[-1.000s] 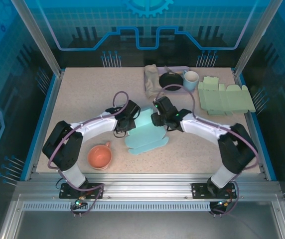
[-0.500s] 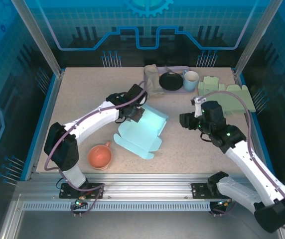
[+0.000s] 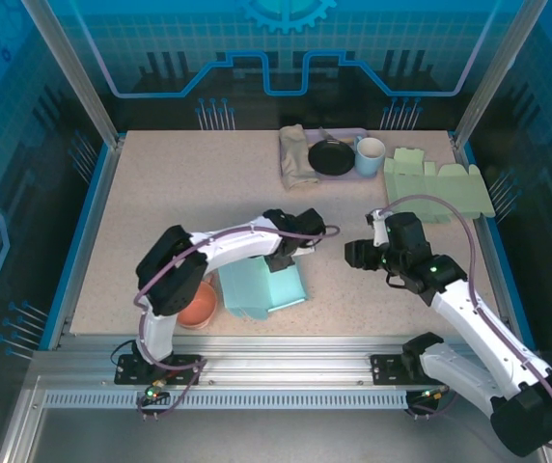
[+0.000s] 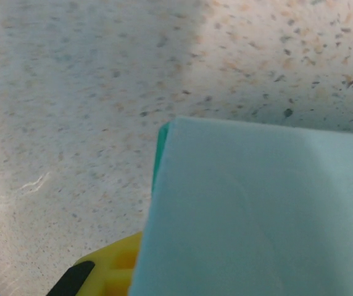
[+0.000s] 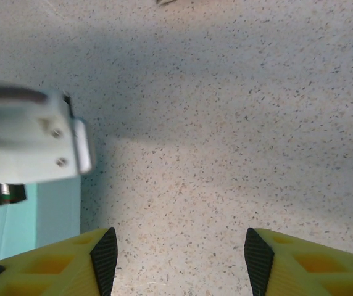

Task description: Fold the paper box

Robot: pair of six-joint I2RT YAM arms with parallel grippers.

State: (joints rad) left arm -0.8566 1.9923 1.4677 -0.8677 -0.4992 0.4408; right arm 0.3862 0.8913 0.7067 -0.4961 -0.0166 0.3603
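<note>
The teal paper box point(image 3: 260, 285) lies partly folded on the table in front of the left arm, one panel raised. My left gripper point(image 3: 291, 253) sits at the box's far right edge, shut on a panel. In the left wrist view that teal panel point(image 4: 263, 216) covers the jaws, and one yellow finger point(image 4: 105, 271) shows beneath it. My right gripper point(image 3: 353, 254) hovers to the right of the box, apart from it. In its own view the right gripper point(image 5: 176, 259) stands open over bare table, and the box's edge point(image 5: 34, 222) is at the left.
An orange cup point(image 3: 195, 305) stands just left of the box, partly hidden by the left arm. Flat green box blanks point(image 3: 437, 188) lie at the back right. A tray point(image 3: 340, 135) at the back holds a black bowl, a mug and a cloth.
The left gripper swung right and toward the front with the box, which now lies more folded and closer to the cup. The right arm pulled away to the right and opened wider.
</note>
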